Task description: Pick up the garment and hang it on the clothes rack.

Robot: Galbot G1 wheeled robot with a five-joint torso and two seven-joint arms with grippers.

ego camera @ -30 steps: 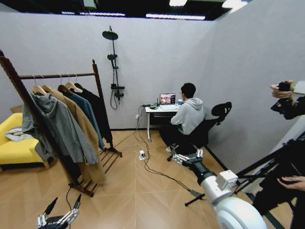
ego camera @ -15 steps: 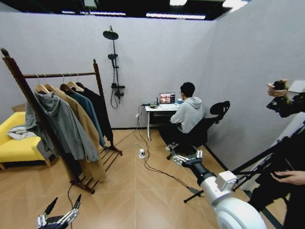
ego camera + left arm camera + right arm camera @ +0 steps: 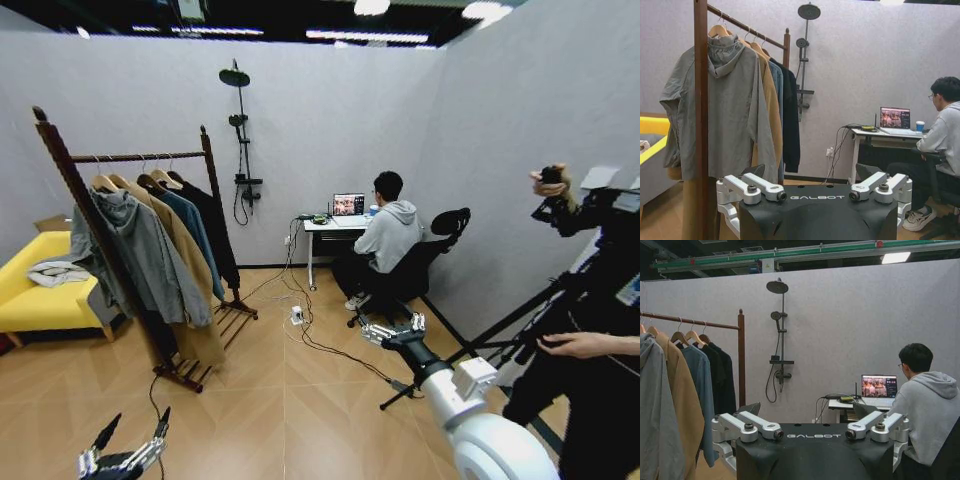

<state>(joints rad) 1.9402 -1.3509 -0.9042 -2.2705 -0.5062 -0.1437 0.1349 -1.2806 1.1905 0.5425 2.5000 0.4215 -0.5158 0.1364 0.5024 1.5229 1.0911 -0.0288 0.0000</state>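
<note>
The rack [image 3: 130, 240] stands at the left of the room in the head view, dark red-brown wood w/ knob-topped posts, one rail across and a slatted shelf at the foot. The black jacket [image 3: 212, 232] hangs on the rail at the end nearest the back wall, last in a row of five. Next to it toward the robot: another black garment, a blue shirt [image 3: 192, 240], a tan coat [image 3: 180, 275], then a grey hoodie [image 3: 140, 262] at the near end. Hanger hooks sit over the rail; the jacket's own hanger is too small to make out.

Left gripper [image 3: 128, 445] is low at the bottom-left corner of the head view, above the wooden floor [image 3: 270, 420], well apart from the rack; its two dark fingers [image 3: 105, 432] stand spread, nothing between them. Right gripper [image 3: 392, 328] is out in front on the right, arm stretched fwd, over the floor near a loose cable [image 3: 325, 355]; fingers parted, nothing held. Both wrist views show the finger links splayed apart (same reading).

On the back wall, just beside the rack's far post, a black shower stand [image 3: 240, 135]. A yellow sofa [image 3: 35, 290] sits behind the rack at far left w/ a pale cloth on it. Right of the shower stand, a small white desk [image 3: 330, 232] w/ a lit laptop [image 3: 350, 205].
</note>
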